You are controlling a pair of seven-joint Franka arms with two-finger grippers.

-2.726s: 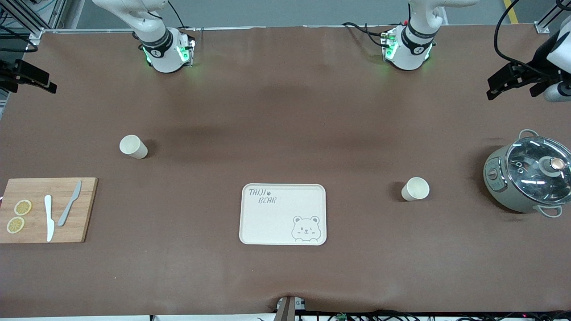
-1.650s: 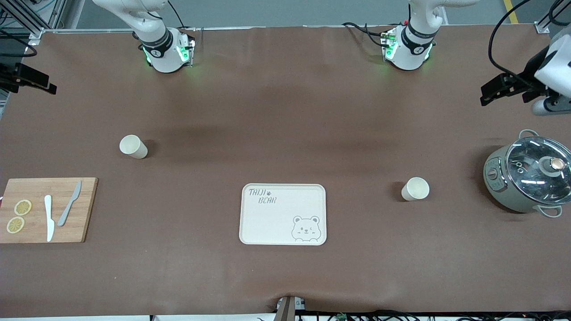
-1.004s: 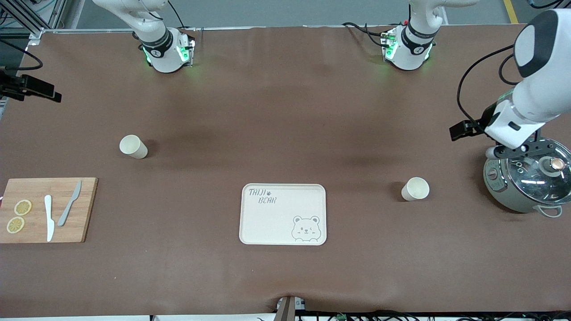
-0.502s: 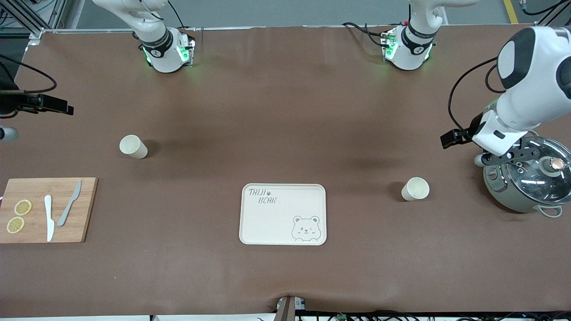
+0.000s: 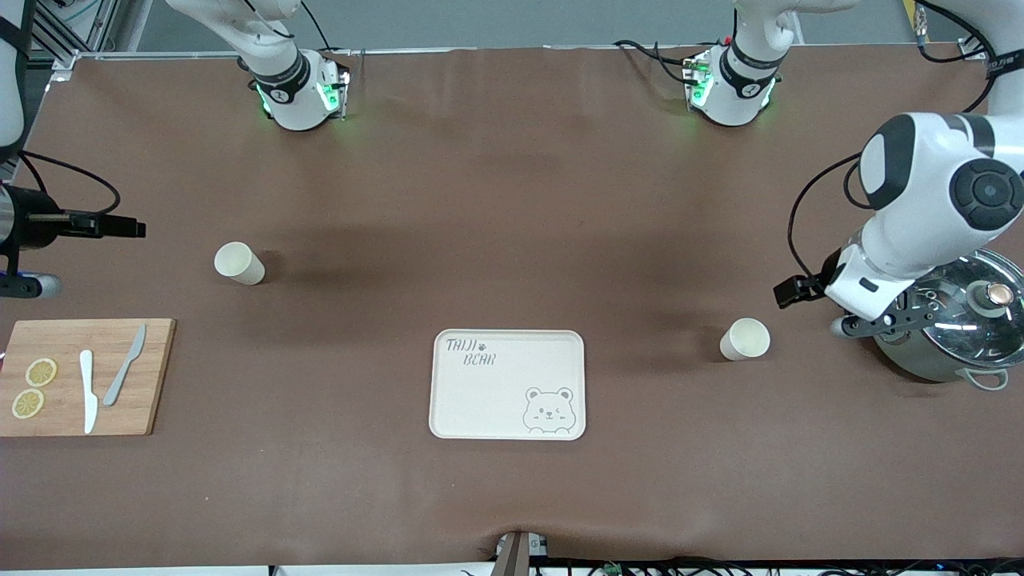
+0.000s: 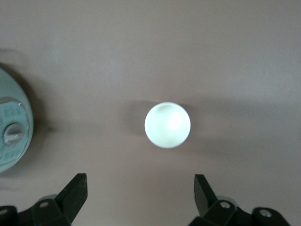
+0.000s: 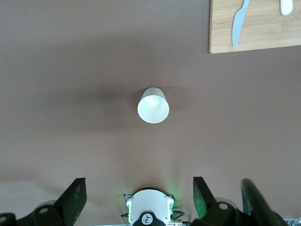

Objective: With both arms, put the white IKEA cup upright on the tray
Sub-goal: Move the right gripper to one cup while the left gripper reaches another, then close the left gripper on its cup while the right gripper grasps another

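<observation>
Two white cups stand mouth up on the brown table. One cup [image 5: 745,338] is beside the tray toward the left arm's end; it also shows in the left wrist view [image 6: 167,125]. The other cup [image 5: 238,263] is toward the right arm's end and shows in the right wrist view [image 7: 153,105]. The cream tray [image 5: 507,392] with the bear face lies bare between them, nearer the front camera. My left gripper [image 5: 868,322] [image 6: 139,190] is open and empty, in the air between the first cup and the pot. My right gripper [image 5: 32,284] [image 7: 137,193] is open and empty, high at the table's end.
A grey-green electric pot [image 5: 944,352] with a glass lid stands at the left arm's end, close to my left hand; it also shows in the left wrist view [image 6: 11,127]. A wooden cutting board [image 5: 152,376] with lemon slices and two knives lies at the right arm's end.
The left arm has swung in from the table's edge and come down over the spot between the pot and the cup. The right arm has come in slightly. Cups and tray have not moved.
</observation>
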